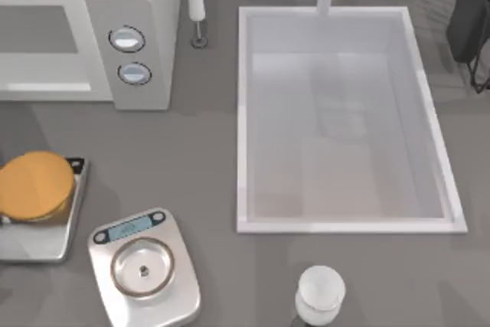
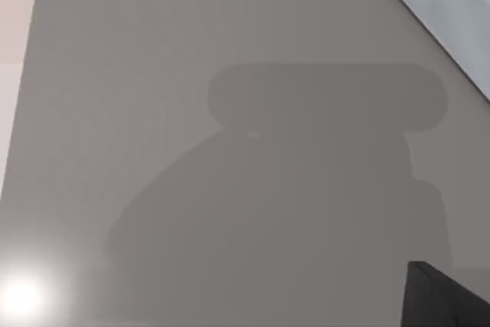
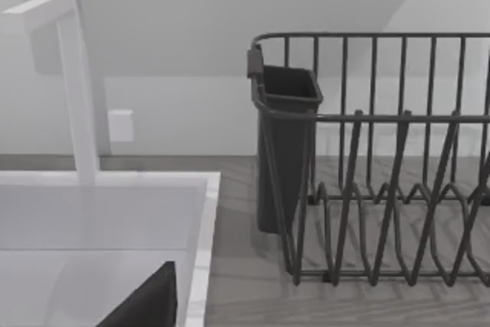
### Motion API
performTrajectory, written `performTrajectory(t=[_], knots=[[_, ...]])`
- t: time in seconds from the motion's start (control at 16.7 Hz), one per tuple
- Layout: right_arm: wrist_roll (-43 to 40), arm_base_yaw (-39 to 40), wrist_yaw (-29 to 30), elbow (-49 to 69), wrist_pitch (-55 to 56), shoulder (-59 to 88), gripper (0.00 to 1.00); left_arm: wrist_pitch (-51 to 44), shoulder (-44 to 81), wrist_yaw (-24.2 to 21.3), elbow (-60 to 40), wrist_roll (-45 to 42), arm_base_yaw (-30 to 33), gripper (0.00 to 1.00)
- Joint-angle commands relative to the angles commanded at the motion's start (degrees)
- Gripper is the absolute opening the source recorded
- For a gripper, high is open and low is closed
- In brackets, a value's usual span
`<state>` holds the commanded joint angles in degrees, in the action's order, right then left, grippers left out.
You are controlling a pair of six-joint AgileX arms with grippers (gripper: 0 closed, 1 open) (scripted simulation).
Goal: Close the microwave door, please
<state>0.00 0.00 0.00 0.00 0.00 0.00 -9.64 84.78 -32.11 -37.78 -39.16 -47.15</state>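
Off-white microwave (image 1: 126,36) stands at the worktop's (image 1: 207,151) far left, its door (image 1: 42,44) at the front; whether my grippers are open I cannot tell; closing not begun; next, reach the door's edge.

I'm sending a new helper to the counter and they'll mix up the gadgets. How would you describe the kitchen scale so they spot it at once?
Start at the big off-white microwave at the back left of the grey counter, then come toward the front edge. The kitchen scale is the small silver slab there, right of the tray holding a round orange disc. It alone has a blue display strip above a round metal pan.
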Motion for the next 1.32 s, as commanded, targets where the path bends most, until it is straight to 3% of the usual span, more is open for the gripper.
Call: performTrajectory(t=[0.3,0.72,1.14,1.32], knots=[[0.0,0.0,0.0,0.0,0.0,0.0,1.0,0.4,-2.0,1.5,1.8,2.2,2.1,0.0],[0.0,0.0,0.0,0.0,0.0,0.0,1.0,4.0,-16.3,11.3,12.8,17.0,18.9,0.0],[0.0,0.0,0.0,0.0,0.0,0.0,1.0,4.4,-17.8,12.9,13.9,19.1,20.6,0.0],[0.0,0.0,0.0,0.0,0.0,0.0,1.0,4.7,-21.7,17.7,14.8,24.8,25.0,0.0]])
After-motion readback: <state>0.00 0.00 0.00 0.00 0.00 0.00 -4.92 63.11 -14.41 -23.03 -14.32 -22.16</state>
